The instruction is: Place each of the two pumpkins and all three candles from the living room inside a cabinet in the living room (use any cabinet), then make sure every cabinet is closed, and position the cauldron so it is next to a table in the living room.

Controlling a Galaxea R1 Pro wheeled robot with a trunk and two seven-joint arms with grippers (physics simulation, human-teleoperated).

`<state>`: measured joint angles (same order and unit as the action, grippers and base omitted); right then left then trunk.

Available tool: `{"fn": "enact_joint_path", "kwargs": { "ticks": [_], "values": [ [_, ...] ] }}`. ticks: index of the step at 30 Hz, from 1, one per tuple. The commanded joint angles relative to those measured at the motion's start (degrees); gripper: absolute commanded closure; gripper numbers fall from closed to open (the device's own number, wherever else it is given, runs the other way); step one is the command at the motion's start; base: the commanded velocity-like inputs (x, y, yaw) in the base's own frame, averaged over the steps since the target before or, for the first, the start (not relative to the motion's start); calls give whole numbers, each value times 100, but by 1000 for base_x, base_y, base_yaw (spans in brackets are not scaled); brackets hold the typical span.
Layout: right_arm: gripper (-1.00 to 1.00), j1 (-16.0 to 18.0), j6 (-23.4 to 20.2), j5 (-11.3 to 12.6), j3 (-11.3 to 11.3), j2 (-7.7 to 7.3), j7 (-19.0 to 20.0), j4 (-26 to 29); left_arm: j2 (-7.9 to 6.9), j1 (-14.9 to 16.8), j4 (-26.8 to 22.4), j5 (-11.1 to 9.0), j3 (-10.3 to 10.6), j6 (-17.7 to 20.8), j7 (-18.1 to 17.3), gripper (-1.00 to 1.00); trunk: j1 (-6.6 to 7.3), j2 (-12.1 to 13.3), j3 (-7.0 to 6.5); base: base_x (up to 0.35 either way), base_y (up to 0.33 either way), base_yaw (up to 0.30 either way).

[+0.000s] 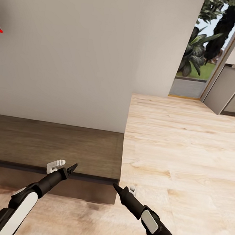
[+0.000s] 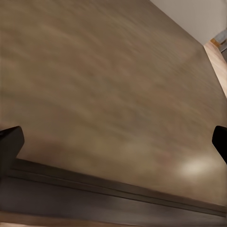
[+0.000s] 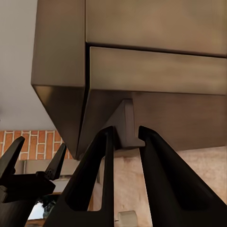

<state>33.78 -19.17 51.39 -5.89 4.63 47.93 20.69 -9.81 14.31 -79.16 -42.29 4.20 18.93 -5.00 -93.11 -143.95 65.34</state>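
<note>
At the lower left of the frame the long dark brown wooden cabinet (image 1: pixel 51 146) stands closed against the wall, and both black grippers, left (image 1: pixel 72 168) spread and right (image 1: pixel 116 186) nearly together, hover at its front edge, probably to open it.

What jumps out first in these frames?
The long dark wood cabinet against the pale wall, ending at a corner where light plank floor runs toward a glass door with greenery outside. Both grippers sit at its front edge: left gripper over the top, right gripper by the corner.
</note>
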Motion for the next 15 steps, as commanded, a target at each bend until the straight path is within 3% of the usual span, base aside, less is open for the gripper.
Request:
{"fn": "enact_joint_path", "kwargs": {
  "ticks": [1,10,15],
  "values": [
    [100,5,-118,169,0,-3,33,49,-3,2,-3,-43,2,24,-1,-100,2,-3,4,0,0,0],
    [100,5,-91,169,0,1,40,49,-3,2,-3,-43,2,23,-1,-100,2,-3,4,-10,0,0],
    [100,5,-87,169,0,2,41,49,-3,2,-3,-43,2,23,-1,-100,2,-3,4,-193,0,0]
  ]
}}
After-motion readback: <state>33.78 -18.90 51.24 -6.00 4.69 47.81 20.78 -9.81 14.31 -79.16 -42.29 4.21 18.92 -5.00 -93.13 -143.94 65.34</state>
